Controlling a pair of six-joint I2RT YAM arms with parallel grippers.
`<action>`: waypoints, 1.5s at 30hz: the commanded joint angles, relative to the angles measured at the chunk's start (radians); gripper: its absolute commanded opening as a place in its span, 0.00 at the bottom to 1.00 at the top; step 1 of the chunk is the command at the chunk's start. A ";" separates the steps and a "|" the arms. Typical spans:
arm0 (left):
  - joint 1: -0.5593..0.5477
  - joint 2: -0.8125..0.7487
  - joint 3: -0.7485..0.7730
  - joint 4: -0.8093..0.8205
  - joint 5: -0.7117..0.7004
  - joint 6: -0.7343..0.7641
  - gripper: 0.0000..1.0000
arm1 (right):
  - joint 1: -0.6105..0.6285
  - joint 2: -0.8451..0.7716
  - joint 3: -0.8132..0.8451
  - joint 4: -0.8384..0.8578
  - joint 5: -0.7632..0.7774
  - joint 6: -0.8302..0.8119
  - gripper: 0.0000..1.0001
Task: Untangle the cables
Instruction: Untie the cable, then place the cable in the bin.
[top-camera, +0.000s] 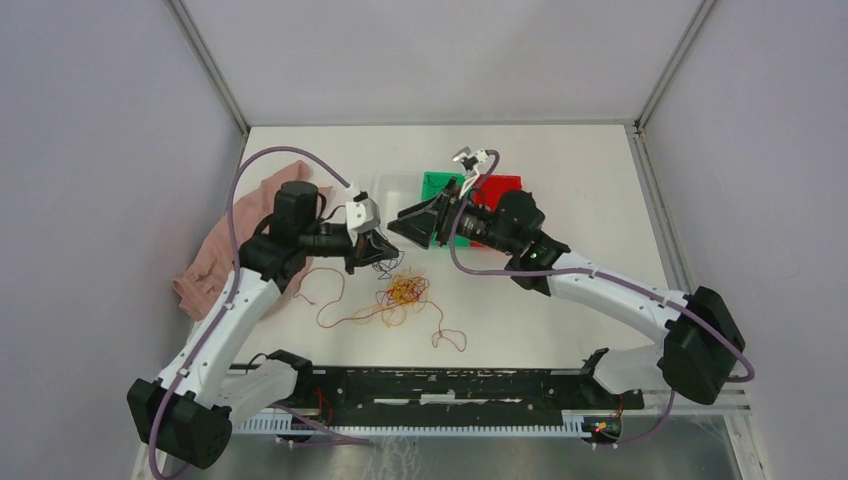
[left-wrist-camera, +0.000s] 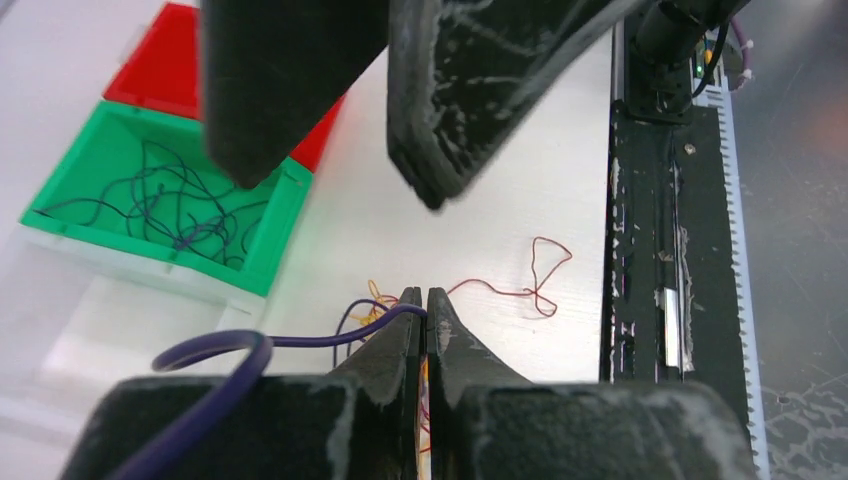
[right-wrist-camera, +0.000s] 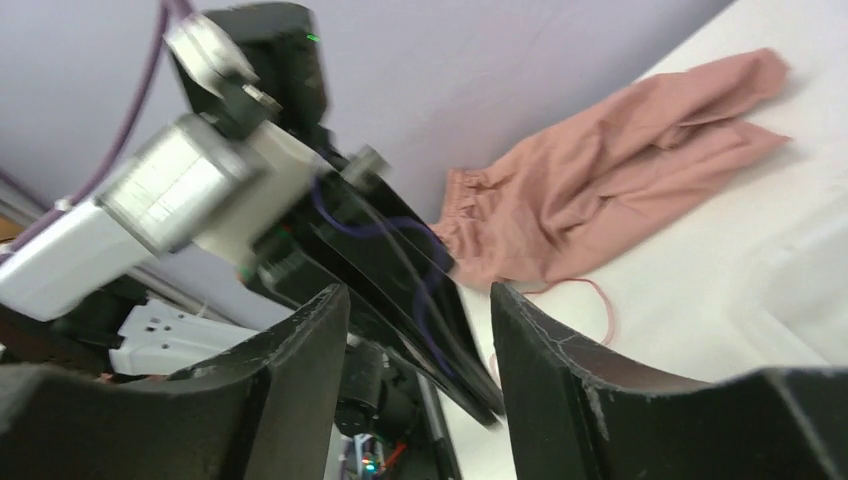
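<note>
A tangle of orange-yellow and red cables (top-camera: 402, 293) lies on the white table between the two arms, with red strands trailing left (top-camera: 325, 290) and near (top-camera: 450, 340). My left gripper (top-camera: 378, 247) hovers just behind the tangle. In the left wrist view this gripper (left-wrist-camera: 425, 295) is shut on a dark purple cable (left-wrist-camera: 300, 340), which loops off to the left. A red cable (left-wrist-camera: 540, 275) lies beyond the tips. My right gripper (top-camera: 415, 225) faces the left one at close range. Its jaws (right-wrist-camera: 420, 300) stand open and hold nothing.
A green bin (left-wrist-camera: 290, 230) holding dark purple cables and a red bin (top-camera: 500, 185) stand at the back centre, next to a clear tray (top-camera: 395, 190). A pink cloth (top-camera: 215, 260) lies at the left. The black base rail (top-camera: 450, 385) runs along the near edge.
</note>
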 joint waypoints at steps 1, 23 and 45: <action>0.001 -0.016 0.100 0.041 0.024 -0.093 0.03 | -0.068 -0.115 -0.104 0.121 0.081 0.017 0.62; 0.001 0.015 0.241 0.235 0.066 -0.467 0.03 | -0.054 0.115 -0.106 0.477 -0.220 -0.023 0.66; 0.001 0.025 0.085 -0.216 -0.439 0.247 0.93 | -0.299 0.195 0.135 -0.398 0.251 -0.459 0.00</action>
